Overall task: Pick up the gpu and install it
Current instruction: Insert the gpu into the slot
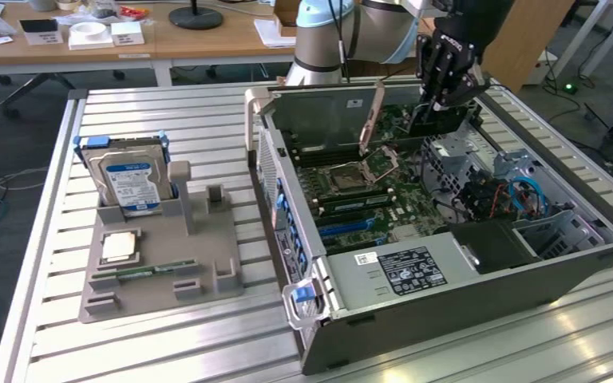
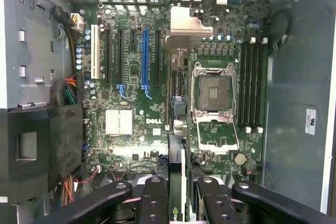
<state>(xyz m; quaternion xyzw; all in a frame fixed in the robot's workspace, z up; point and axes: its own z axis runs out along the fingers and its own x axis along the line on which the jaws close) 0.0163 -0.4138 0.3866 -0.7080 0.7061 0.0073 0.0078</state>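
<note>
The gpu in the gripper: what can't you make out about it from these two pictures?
- Wrist view: the gpu shows edge-on as a slim strip between the fingers, so its faces and connector edge are hidden.
- Exterior view: the gripper covers part of the card's top, and the rest is too dark to show much detail.
- Both views: whether the card lines up with the blue slot cannot be told.

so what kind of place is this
Probably a robotics lab or workshop: an open computer case on a slatted metal table, a grey fixture holding a hard drive, and office desks behind.
</note>
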